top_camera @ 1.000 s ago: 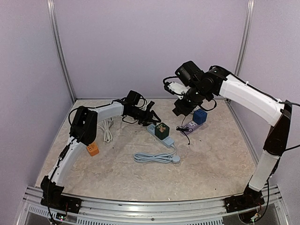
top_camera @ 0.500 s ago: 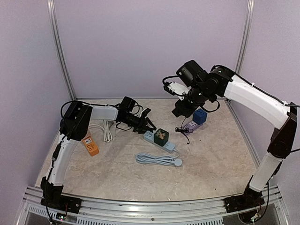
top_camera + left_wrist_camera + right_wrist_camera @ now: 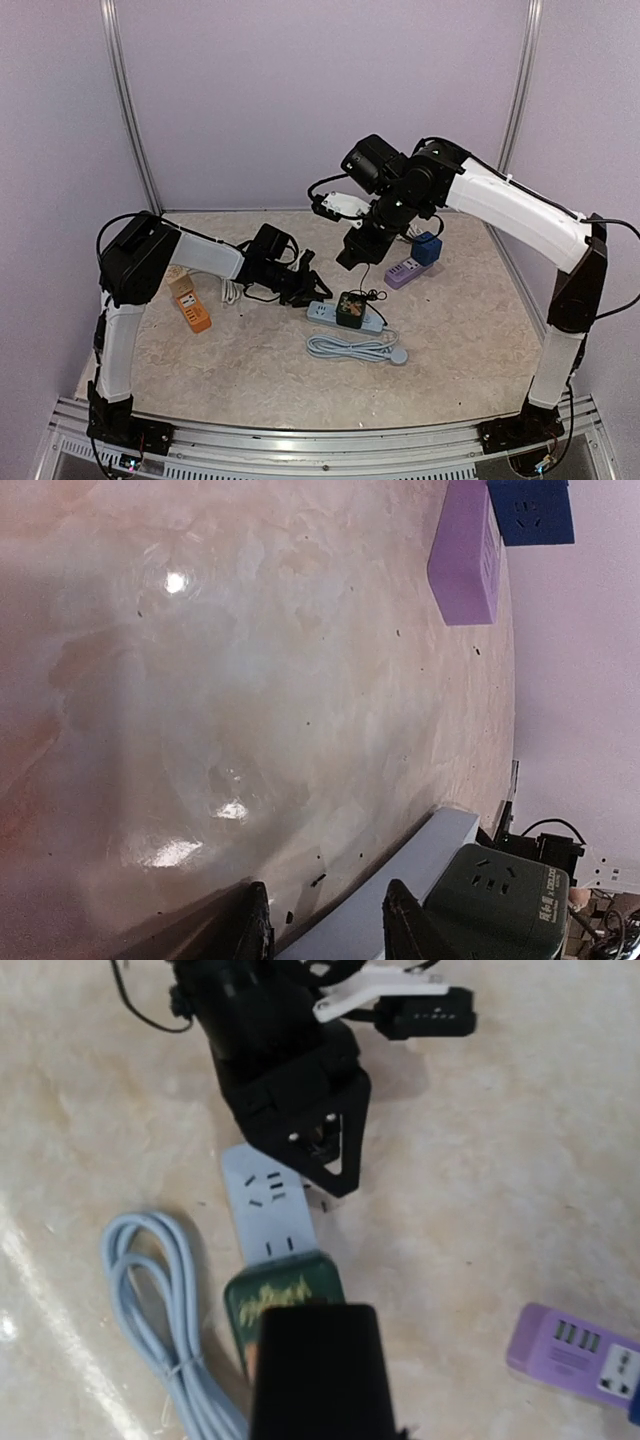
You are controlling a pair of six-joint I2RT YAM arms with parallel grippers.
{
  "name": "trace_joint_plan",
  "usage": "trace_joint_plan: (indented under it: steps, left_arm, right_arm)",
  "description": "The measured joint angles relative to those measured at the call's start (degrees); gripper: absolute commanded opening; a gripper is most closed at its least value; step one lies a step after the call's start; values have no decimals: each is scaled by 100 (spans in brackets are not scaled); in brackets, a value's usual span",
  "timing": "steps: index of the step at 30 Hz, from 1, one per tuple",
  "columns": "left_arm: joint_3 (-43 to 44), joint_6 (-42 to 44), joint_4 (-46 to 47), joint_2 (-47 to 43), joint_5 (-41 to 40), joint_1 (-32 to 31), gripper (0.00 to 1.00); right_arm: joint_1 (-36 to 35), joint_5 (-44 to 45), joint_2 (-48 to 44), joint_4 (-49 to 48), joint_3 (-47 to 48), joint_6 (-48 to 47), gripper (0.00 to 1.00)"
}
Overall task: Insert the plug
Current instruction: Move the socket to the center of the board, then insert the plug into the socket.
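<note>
A light grey power strip (image 3: 322, 312) lies mid-table with a dark green cube adapter (image 3: 350, 308) plugged into it. My left gripper (image 3: 308, 288) is low at the strip's left end. In the left wrist view its jaws (image 3: 325, 925) stand apart, straddling the far edge of the strip (image 3: 420, 865) beside the cube (image 3: 500, 900). My right gripper (image 3: 355, 250) hovers above the strip, shut on a black plug (image 3: 315, 1380) whose cord dangles. The plug hides that gripper's own fingers and hangs over the cube (image 3: 285, 1295). Free sockets show on the strip (image 3: 268, 1205).
A purple power strip (image 3: 400, 270) with a blue cube (image 3: 427, 247) lies at the back right. The grey strip's coiled cable (image 3: 350, 348) lies in front of it. An orange block (image 3: 190, 303) and a white cord (image 3: 230, 290) are at the left.
The left gripper has moved toward the near edge, its jaws narrowing, and the grey strip has slid with it. The right arm has swung left with the plug to above the strip.
</note>
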State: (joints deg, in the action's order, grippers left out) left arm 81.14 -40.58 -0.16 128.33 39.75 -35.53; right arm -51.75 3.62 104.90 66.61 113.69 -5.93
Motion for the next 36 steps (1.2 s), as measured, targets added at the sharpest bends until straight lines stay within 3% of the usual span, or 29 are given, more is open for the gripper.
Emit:
trace_joint_plan:
  steps: [12, 24, 30, 36]
  left_arm:
    - [-1156, -1325, 909, -750, -898, -240, 61]
    - [-2330, -1733, 938, -1733, -1698, 127, 63]
    - [-2922, -2065, 1445, -2031, -1895, 127, 64]
    - [-3510, -2308, 1751, -2437, -2149, 114, 71]
  right_arm:
    - [-114, 133, 1130, 166, -221, -573, 0]
    - [-387, 280, 2218, 122, 743, -1029, 0]
    - [-402, 409, 2505, 131, 809, -1163, 0]
    - [-433, 608, 2706, 122, 1047, -1263, 0]
